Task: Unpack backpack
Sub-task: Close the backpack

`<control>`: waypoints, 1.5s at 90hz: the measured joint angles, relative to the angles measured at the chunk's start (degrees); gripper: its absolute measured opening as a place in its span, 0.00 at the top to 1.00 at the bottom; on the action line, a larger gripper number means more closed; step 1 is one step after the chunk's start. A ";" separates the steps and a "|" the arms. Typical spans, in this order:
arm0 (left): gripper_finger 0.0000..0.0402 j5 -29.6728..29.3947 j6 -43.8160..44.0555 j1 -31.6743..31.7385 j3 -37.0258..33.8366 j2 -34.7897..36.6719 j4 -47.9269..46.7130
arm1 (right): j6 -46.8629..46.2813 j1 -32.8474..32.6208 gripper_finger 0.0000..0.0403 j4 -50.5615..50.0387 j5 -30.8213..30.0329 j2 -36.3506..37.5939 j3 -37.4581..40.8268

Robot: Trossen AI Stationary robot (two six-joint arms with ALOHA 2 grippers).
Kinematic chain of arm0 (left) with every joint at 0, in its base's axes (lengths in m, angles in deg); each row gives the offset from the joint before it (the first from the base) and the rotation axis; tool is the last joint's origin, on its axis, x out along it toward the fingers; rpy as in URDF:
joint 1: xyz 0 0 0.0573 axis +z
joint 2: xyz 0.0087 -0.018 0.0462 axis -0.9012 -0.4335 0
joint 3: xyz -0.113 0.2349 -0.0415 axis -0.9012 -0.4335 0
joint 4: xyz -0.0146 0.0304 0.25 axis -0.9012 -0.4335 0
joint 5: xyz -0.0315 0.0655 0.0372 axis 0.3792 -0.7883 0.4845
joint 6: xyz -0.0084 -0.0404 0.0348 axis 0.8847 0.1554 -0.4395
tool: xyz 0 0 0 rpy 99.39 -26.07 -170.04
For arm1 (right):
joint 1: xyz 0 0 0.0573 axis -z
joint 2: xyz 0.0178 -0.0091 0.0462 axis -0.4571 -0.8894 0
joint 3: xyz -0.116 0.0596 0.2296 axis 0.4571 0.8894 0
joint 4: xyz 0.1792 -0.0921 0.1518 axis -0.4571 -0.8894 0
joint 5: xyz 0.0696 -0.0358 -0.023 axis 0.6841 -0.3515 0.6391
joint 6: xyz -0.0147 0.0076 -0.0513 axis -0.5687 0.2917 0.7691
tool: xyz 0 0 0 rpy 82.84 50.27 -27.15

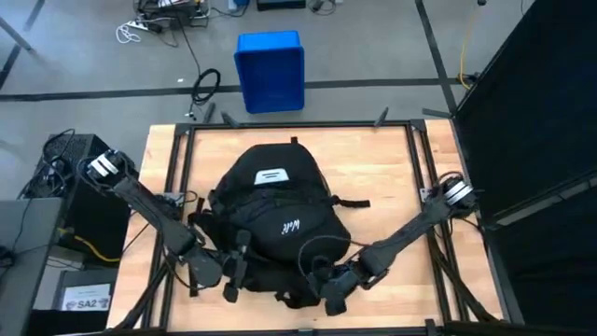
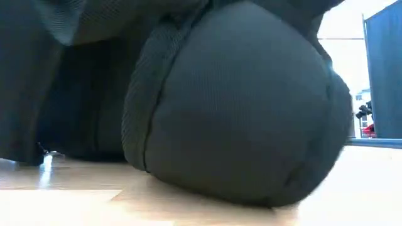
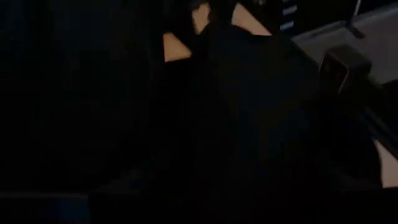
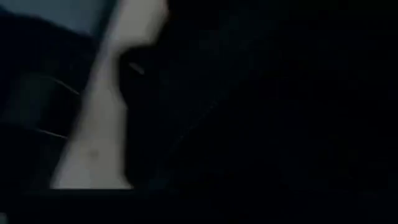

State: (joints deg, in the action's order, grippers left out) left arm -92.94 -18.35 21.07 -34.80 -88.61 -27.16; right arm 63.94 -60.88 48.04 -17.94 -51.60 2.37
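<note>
Black fabric backpack (image 1: 275, 219) lay closed at mid-counter (image 1: 382, 177), unpacking seemingly just starting.
Flanked at near end by left gripper (image 1: 230, 273) and right gripper (image 1: 328, 291), both against fabric; finger states impossible to tell. Probably called next for finding and opening the zipper.

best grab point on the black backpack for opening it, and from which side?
Probably the near bottom edge of the rounded black fabric backpack, from the table's front. It lies flat with its white label at the far end, and the left gripper and right gripper already sit at that edge. No zipper pull is visible.
</note>
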 joint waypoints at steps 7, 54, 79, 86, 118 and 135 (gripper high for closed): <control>0.47 0.00 -0.02 -0.02 0.00 -0.47 0.07 | -1.39 1.43 0.88 -1.09 1.26 -3.21 0.00; 0.47 -13.85 -4.71 1.18 3.29 1.23 -10.18 | -10.62 14.43 0.98 -21.27 -10.78 -2.54 0.05; 0.47 -13.83 -2.56 -0.04 6.02 1.54 -10.63 | -10.10 9.41 0.99 -18.97 -11.54 5.45 0.07; 0.47 -13.74 0.45 0.52 5.51 0.95 -10.21 | -9.96 7.21 0.98 -16.90 -12.47 7.40 0.07; 0.47 -12.70 6.24 0.87 2.67 -5.09 -8.89 | -8.51 -2.16 0.91 -13.14 -12.14 10.68 0.07; 0.47 -12.68 6.29 1.15 2.64 -7.78 -8.02 | -3.82 -6.76 0.88 -4.54 -8.68 10.69 0.07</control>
State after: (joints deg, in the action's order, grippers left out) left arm -105.62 -12.05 22.21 -32.16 -96.40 -35.18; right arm 60.12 -67.64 43.50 -26.62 -40.92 2.44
